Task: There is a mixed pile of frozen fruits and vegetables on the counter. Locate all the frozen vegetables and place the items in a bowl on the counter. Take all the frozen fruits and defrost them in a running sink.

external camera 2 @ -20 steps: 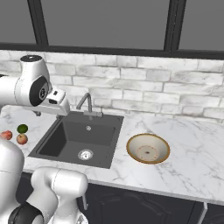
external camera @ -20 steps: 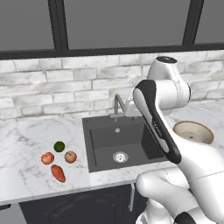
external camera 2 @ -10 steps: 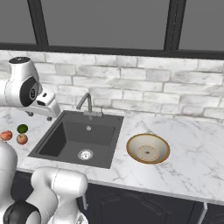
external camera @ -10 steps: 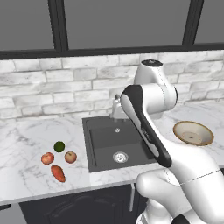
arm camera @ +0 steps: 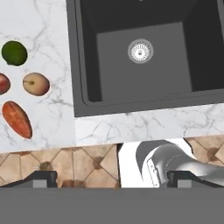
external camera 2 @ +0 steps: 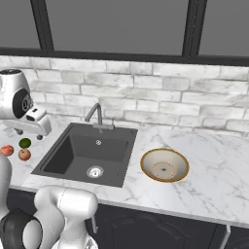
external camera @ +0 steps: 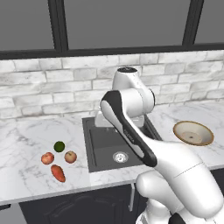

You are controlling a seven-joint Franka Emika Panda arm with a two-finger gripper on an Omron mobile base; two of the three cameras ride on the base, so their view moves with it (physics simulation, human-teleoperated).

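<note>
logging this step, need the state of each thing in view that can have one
gripper: open, holding nothing, high over the counter's front edge
sink: empty, no water seen running
faucet: no stream visible
bowl: upright, empty, right of the sink
dark green ball: on the counter, untouched
two apple-like balls: on the counter, left of the sink
red-orange piece: lying flat, nearest the counter's front edge

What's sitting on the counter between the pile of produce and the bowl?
The sink lies between the mixed pile and the bowl, with bare marble counter on either side; the left base view shows it.
</note>
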